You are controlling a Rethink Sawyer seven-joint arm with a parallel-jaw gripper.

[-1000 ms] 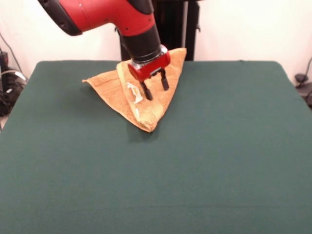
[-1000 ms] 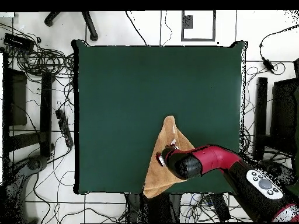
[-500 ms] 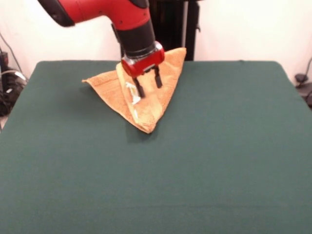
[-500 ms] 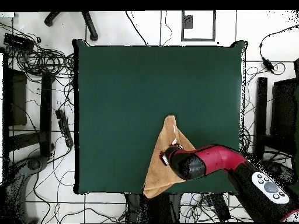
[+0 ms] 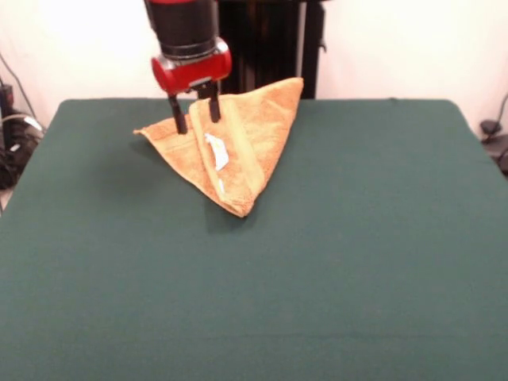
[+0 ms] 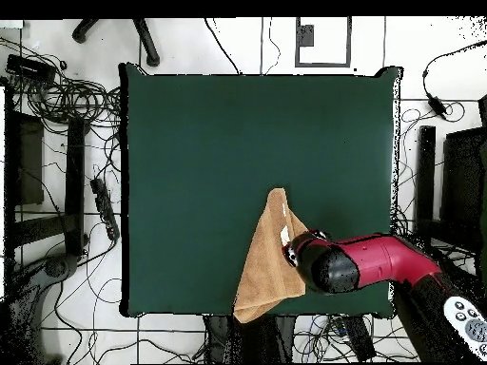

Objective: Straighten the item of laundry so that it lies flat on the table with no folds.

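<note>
The golden-orange terry towel (image 5: 230, 143) lies folded over itself into a rough triangle in the upper middle of the front view, close to the upper edge of the green-covered bench (image 5: 333, 262). One point of the triangle aims toward the frame's centre, another toward the upper left, and a third, at upper right, reaches the bench's upper edge. A white label (image 5: 216, 151) shows on the upper layer beside a folded seam running down toward the lower point. In the overhead view the towel (image 6: 262, 266) sits low and right of centre, its lower end at or just past the bench's lower edge.

The main risk, as I judge it, lies in the layers: a pinch taken at the left flap could catch both thicknesses, so a pull would drag the whole bundle instead of opening it. A pull toward the frame's top could also slide the cloth off the bench, since it already sits at that edge.

The end effector (image 5: 193, 115) hangs from the red wrist at the upper left of the towel, pointing straight down. Its two dark fingers (image 5: 179, 116) are almost fully open and hold nothing; their tips are low over the left flap, and I cannot tell whether they touch it.
</note>
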